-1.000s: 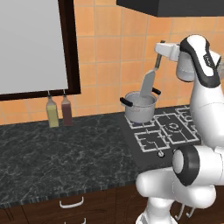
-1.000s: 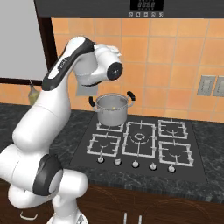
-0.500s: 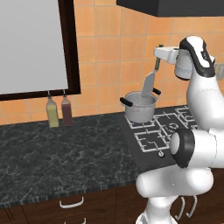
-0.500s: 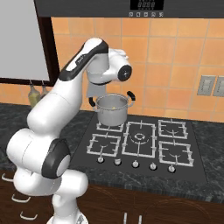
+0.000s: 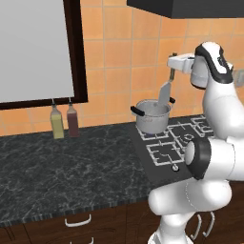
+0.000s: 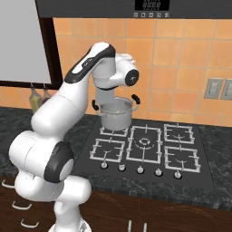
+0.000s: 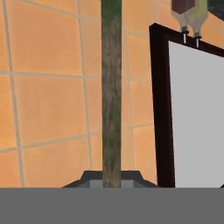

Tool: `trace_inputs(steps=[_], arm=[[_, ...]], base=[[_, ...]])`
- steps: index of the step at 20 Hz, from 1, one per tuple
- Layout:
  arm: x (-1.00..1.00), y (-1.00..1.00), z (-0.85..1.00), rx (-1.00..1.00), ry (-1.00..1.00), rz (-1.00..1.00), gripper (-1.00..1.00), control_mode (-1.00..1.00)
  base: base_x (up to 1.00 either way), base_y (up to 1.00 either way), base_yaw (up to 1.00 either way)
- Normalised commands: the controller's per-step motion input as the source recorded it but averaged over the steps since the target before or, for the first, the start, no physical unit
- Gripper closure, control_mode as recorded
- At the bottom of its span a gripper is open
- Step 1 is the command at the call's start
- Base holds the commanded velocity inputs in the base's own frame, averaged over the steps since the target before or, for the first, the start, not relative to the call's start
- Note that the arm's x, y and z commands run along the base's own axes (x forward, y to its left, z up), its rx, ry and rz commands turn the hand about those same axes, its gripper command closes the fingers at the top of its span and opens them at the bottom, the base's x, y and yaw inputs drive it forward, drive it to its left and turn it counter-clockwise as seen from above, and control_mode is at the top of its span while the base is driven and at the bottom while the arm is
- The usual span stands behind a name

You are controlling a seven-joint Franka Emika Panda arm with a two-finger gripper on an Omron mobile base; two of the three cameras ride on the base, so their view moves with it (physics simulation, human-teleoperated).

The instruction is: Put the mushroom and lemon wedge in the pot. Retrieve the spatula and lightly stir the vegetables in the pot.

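Since a second ago the arm has swung slightly, carrying the spatula (image 5: 165, 91) with it; the gripper (image 5: 172, 72) is clenched on its handle, blade hanging over the pot (image 5: 152, 116). That pot sits on the stove's (image 6: 145, 147) back-left burner, something yellow inside. Beside the stove runs a dark marbled counter (image 5: 66, 162) under orange tiles, two bottles (image 5: 64, 121) by a dark-framed window (image 5: 35, 47).

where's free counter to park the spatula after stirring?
Bare dark counter between the two bottles at the wall and the hob. On the hob, the four burners without the pot are bare. Crowded: the pot's corner, where the gripper holds the spatula over it.
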Motion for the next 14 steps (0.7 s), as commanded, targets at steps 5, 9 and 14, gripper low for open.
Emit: trace_inputs(steps=[5, 9, 14], arm=[[0.43, -0.05, -0.35, 0.00, 0.00, 0.00, 1.00, -1.00], [0.34, -0.09, -0.47, 0.00, 0.00, 0.00, 1.00, -1.00], [0.30, -0.04, -0.34, 0.00, 0.00, 0.00, 1.00, -1.00]], base=[[0.00, 0.00, 0.00], [0.00, 0.00, 0.00], [0.00, 0.00, 0.00]])
